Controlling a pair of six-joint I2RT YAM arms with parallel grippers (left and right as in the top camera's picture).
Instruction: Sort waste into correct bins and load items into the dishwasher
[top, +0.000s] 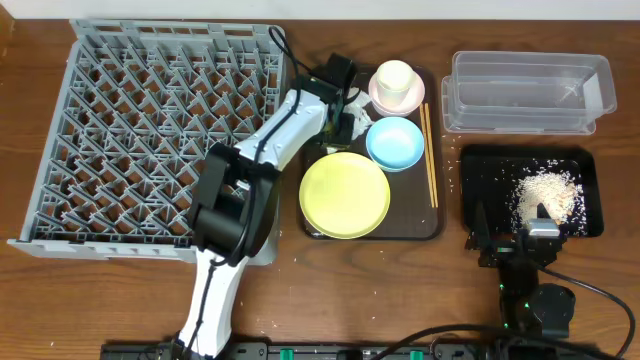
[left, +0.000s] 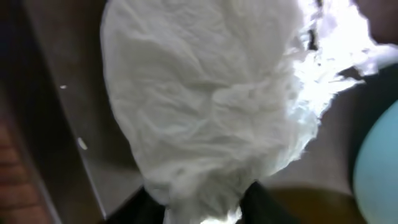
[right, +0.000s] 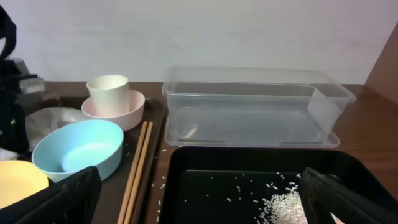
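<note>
A crumpled white tissue (left: 205, 106) fills the left wrist view, and my left gripper (left: 205, 208) is shut on its lower end, with dark fingers (left: 143, 208) on either side. From overhead, this gripper (top: 338, 108) is over the back left corner of the brown tray (top: 420, 225). On the tray are a yellow plate (top: 344, 195), a blue bowl (top: 395, 142), a pink bowl (top: 378, 98) holding a cream cup (top: 395, 78), and chopsticks (top: 430, 155). My right gripper (top: 515, 228) stands open at the near edge of the black tray (top: 480, 190).
The grey dish rack (top: 150, 130) takes up the left of the table. A clear plastic tub (top: 520, 95) stands at the back right, behind the black tray with its heap of rice (top: 545, 195). A few loose grains lie on the table.
</note>
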